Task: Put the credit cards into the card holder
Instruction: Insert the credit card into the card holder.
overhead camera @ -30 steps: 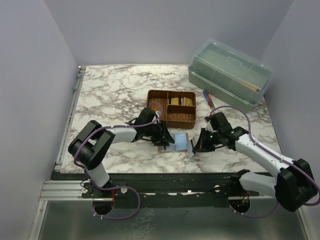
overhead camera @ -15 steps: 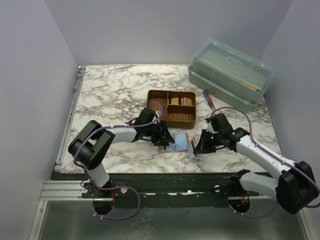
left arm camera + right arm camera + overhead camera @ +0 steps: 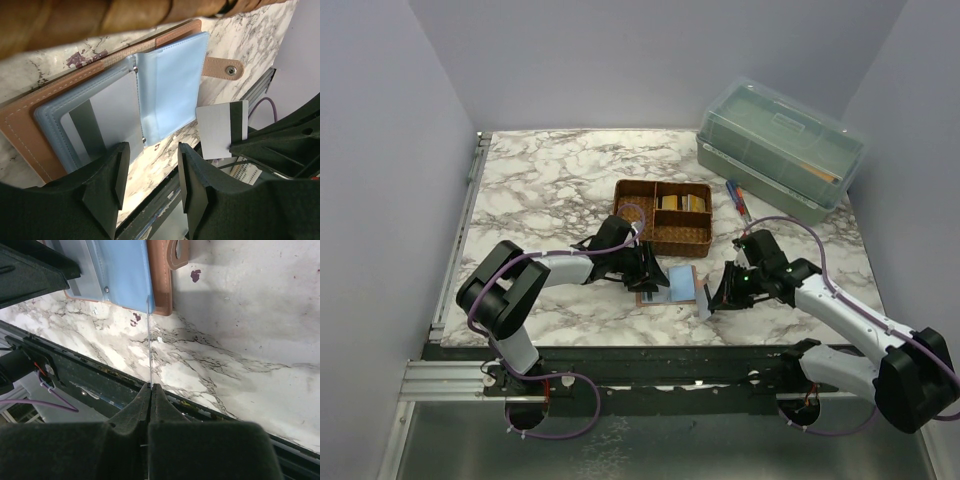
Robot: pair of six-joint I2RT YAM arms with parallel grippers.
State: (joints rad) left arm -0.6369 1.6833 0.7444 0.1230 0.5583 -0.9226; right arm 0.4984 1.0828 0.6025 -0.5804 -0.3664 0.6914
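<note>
Tan card holder (image 3: 670,285) lies open by the worktop's (image 3: 550,180) near edge. The right end effector (image 3: 715,297), clamped on a whitish card (image 3: 220,130) held on edge, is just right of it, card aimed leftward at it. The left end effector (image 3: 150,160), jaws apart, hovers over its left half.

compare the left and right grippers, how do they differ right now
The left gripper has its jaws apart with nothing between them; the right gripper is shut on a credit card. The left gripper sits over the open card holder; the right gripper is beside it over the marble table, its card aimed at the holder's edge. Both are low, near the table's front edge, pointing toward each other.
</note>
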